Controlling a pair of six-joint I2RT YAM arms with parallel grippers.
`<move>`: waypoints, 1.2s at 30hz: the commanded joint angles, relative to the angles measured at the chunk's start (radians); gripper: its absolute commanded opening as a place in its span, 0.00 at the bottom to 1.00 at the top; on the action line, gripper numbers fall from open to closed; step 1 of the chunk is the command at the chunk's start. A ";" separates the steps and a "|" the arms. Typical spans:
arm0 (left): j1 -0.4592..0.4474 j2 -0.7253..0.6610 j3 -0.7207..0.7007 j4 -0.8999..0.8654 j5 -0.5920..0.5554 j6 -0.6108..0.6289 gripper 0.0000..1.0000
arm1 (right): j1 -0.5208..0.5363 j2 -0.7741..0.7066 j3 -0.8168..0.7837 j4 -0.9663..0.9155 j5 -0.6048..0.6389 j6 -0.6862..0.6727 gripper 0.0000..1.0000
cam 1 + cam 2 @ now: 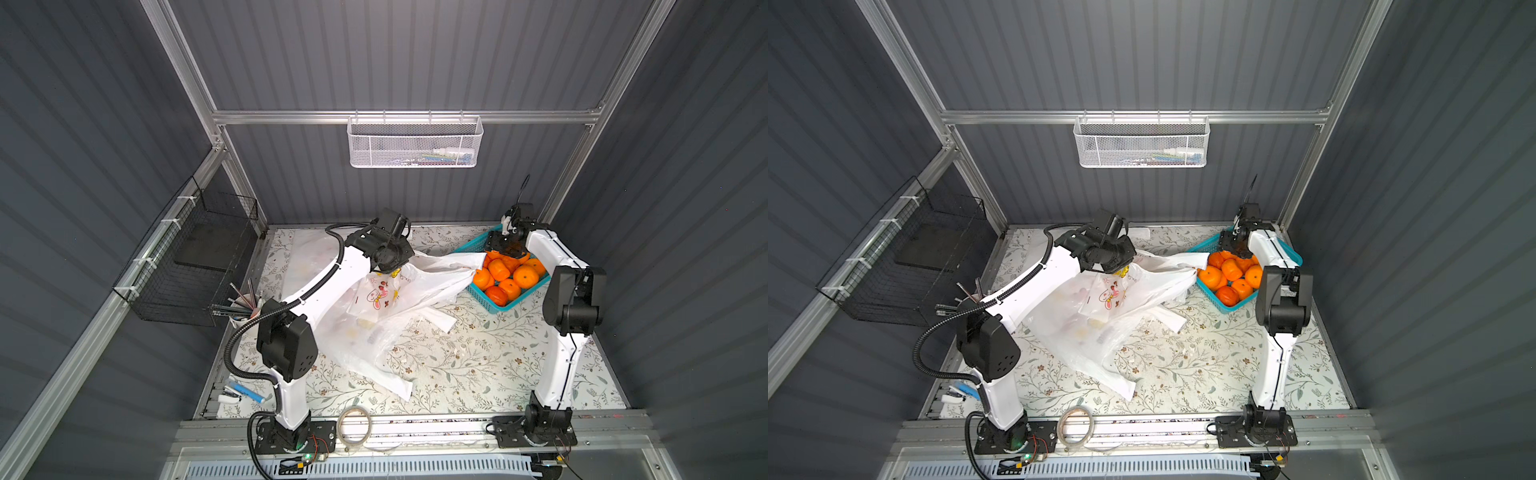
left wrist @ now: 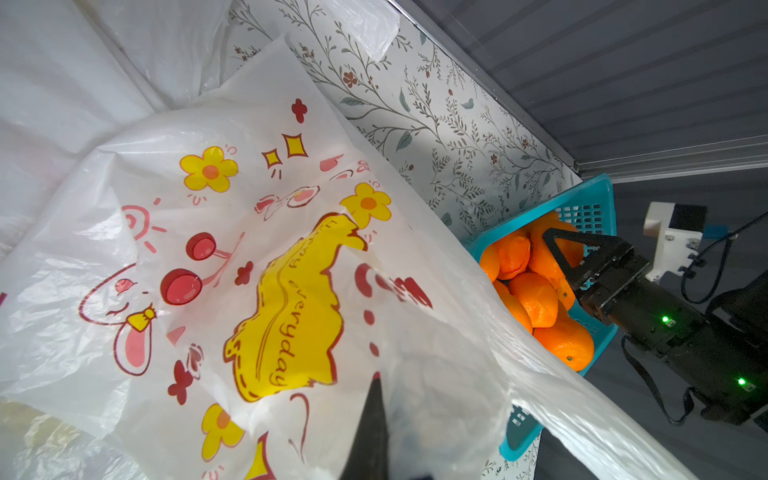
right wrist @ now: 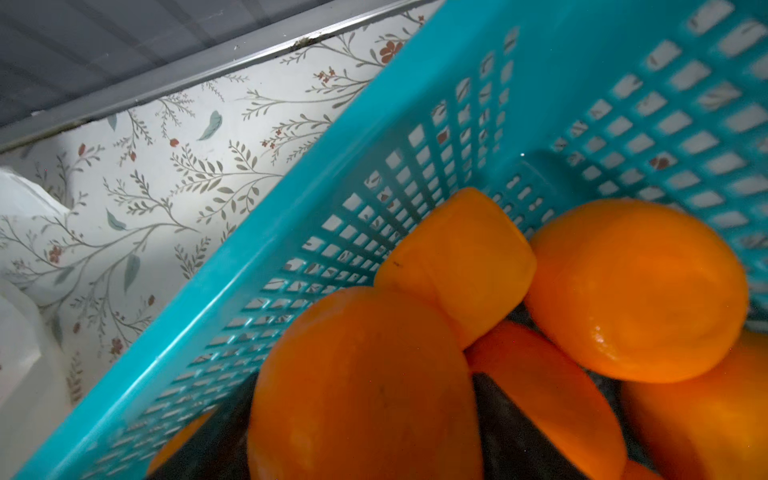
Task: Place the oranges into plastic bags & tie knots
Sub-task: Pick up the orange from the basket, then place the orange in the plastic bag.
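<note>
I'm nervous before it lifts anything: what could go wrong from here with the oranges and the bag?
1. The right gripper straddles one orange in a tight pile; it may slip or drag neighbours over the teal basket rim.
2. The plastic bag, pinched by the shut left gripper, drapes over that basket, so it could snag.

Both top views look steeply down from high above the front of the table, taking in my whole workspace from well off. My left wrist camera sits close over a plastic bag, facing the teal basket. My right wrist camera looks into that basket at very close range. All four views share the basket.
</note>
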 commanded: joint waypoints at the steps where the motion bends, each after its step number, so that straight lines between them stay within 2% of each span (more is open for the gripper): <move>1: 0.005 -0.032 -0.012 -0.008 0.003 0.026 0.04 | 0.005 -0.079 -0.056 -0.011 -0.028 0.013 0.59; 11: 0.006 -0.029 -0.006 -0.014 -0.010 0.053 0.04 | 0.026 -0.522 -0.314 0.070 -0.165 0.105 0.57; 15: 0.006 -0.028 -0.008 -0.011 0.001 0.072 0.04 | 0.094 -0.680 -0.350 0.088 -0.235 0.141 0.58; 18: 0.005 -0.027 -0.006 -0.012 0.007 0.084 0.04 | 0.191 -0.746 -0.351 0.095 -0.255 0.161 0.58; 21: 0.005 -0.026 -0.007 -0.011 0.017 0.092 0.03 | 0.301 -0.758 -0.359 0.117 -0.255 0.184 0.58; 25: 0.007 -0.028 -0.006 -0.006 0.029 0.096 0.03 | 0.426 -0.703 -0.371 0.153 -0.242 0.215 0.58; 30: 0.005 -0.038 -0.016 0.000 0.029 0.095 0.03 | 0.474 -0.613 -0.421 0.235 -0.249 0.267 0.58; 36: 0.006 -0.041 -0.016 0.001 0.029 0.091 0.03 | 0.511 -0.504 -0.422 0.232 -0.232 0.276 0.58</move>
